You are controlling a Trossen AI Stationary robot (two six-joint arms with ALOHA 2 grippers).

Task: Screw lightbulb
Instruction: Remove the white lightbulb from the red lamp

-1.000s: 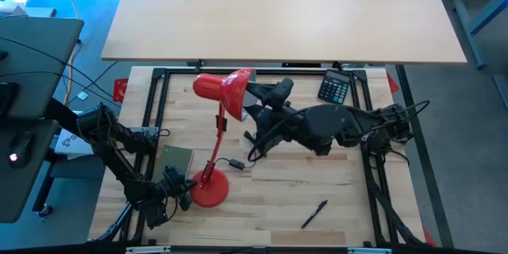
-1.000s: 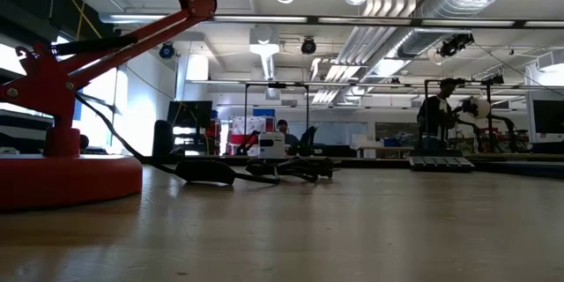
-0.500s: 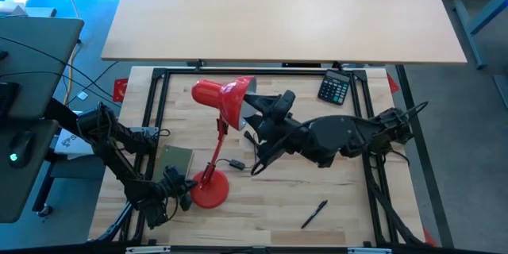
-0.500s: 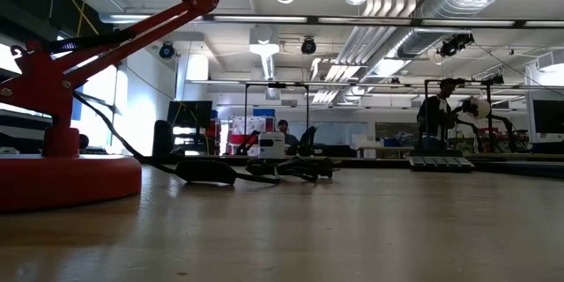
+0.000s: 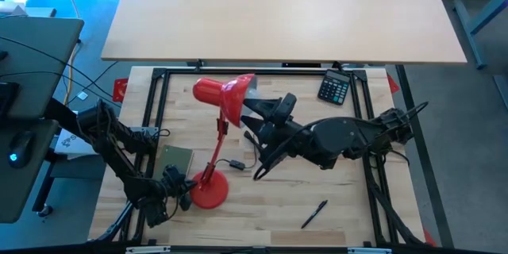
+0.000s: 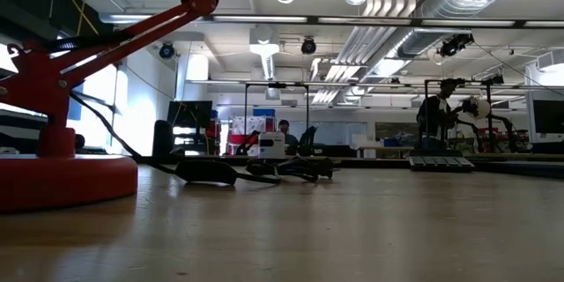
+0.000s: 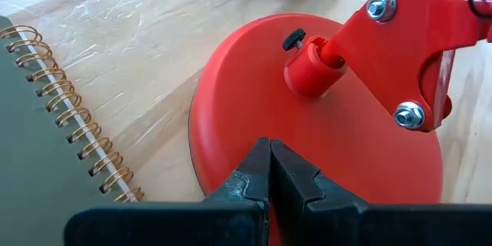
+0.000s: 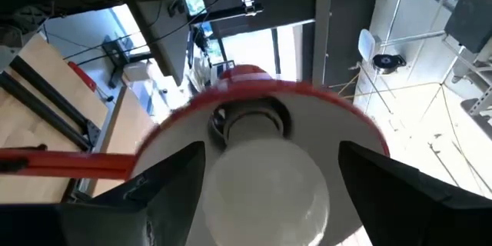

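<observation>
The red desk lamp stands on its round base (image 5: 210,193) near the table's front left, and its shade (image 5: 226,95) faces the table's right. My left gripper (image 5: 181,192) is shut at the base's left rim. The white lightbulb (image 8: 261,181) sits in the shade's mouth (image 8: 254,96), its narrow end at the socket (image 8: 247,119). My right gripper (image 5: 262,105) stays raised and level at the shade, with its fingers on either side of the bulb. My left gripper presses its shut fingertips (image 7: 269,150) on the top of the lamp base (image 7: 246,84), close to the rim nearest the notebook. It slants down from the table's left. The base lies flat on the table. My right gripper holds the lightbulb's round head (image 8: 211,188) between its two fingers (image 8: 165,181), one on each side. It comes level from the table's right, pointing into the shade. The bulb is clear of the table, its narrow end inside the shade at the socket.
A green spiral notebook (image 5: 176,161) lies left of the lamp base. The lamp's black cord and switch (image 5: 235,164) trail over the table's middle. A black pen (image 5: 314,213) lies front right, and a calculator (image 5: 335,89) sits at the far right.
My right gripper has shifted slightly toward the table's near side, still on the bulb. The lamp's shade has swung a little with it. My left gripper has stayed on the base.
</observation>
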